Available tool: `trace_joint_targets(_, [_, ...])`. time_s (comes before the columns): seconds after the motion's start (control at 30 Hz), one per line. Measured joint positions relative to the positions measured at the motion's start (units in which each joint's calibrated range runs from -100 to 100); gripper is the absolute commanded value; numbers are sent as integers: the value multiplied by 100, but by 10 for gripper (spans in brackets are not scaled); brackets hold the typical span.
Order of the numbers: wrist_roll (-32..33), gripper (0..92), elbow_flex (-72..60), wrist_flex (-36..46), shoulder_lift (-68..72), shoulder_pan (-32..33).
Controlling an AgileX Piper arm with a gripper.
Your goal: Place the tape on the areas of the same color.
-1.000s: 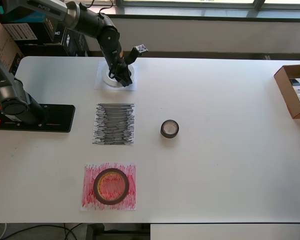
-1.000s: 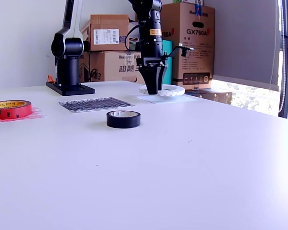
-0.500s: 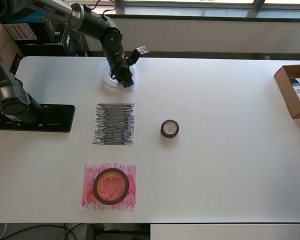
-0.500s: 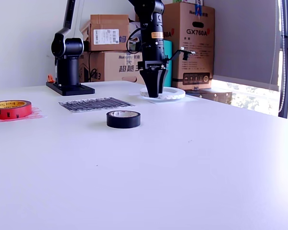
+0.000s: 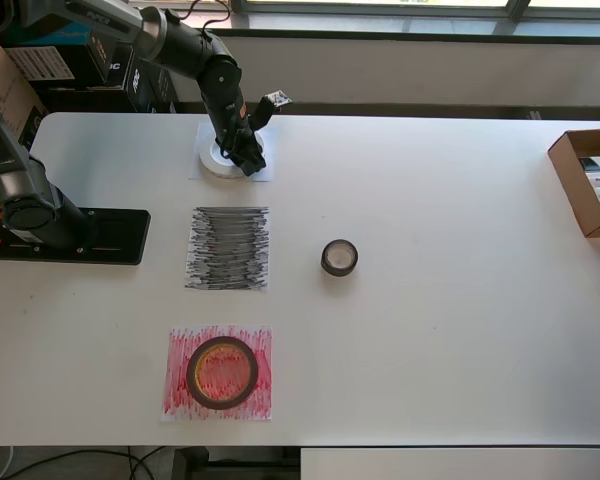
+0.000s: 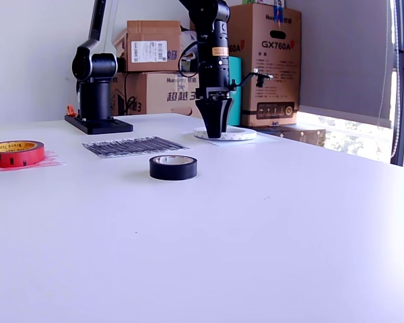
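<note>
The white tape roll lies flat on the plain white sheet at the table's far side. My gripper points down with its fingers closed on the roll's rim at the overhead view's right; in the exterior view the gripper meets the white roll there. The small black roll stands on bare table, to the overhead view's right of the scribbled black sheet. The dark red roll lies on the scribbled red sheet.
The arm's black base plate sits at the overhead view's left. An open cardboard box stands at the right edge. Stacked cartons stand behind the table in the exterior view.
The gripper has carried the white roll a little to the overhead view's left over the white sheet. The roll, tilted a second ago, now lies flat.
</note>
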Motion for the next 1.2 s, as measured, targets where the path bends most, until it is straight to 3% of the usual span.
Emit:
trace_joint_targets(0.57, [10, 401, -107, 25, 0, 0])
trace_joint_targets(0.87, [10, 663, -107, 25, 0, 0])
trace_joint_targets(1.2, [1, 672, -107, 11, 0, 0])
